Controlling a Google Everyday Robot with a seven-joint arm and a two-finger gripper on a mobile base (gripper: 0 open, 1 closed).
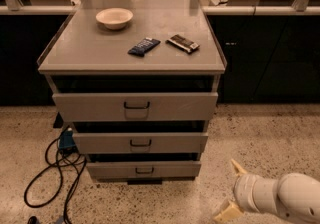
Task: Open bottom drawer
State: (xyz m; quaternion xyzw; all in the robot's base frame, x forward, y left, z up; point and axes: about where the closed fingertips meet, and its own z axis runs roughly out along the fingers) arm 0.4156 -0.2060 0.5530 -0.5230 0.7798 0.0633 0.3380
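The grey cabinet has three drawers, and the bottom drawer [145,169] is the shallowest, with a small dark wire handle [145,170] at its centre. Its front sits about in line with the drawers above. My gripper [231,190] hovers over the floor at the lower right, to the right of the bottom drawer and a little nearer the camera, clear of the handle. It is open, with two tan fingertips [237,167] spread apart and nothing between them. The white arm [285,199] enters from the right edge.
On the cabinet top [90,48] lie a pale bowl [114,18] and two snack bars [144,46] [182,43]. A black cable [50,168] loops over the speckled floor left of the cabinet. Dark counters stand behind on both sides.
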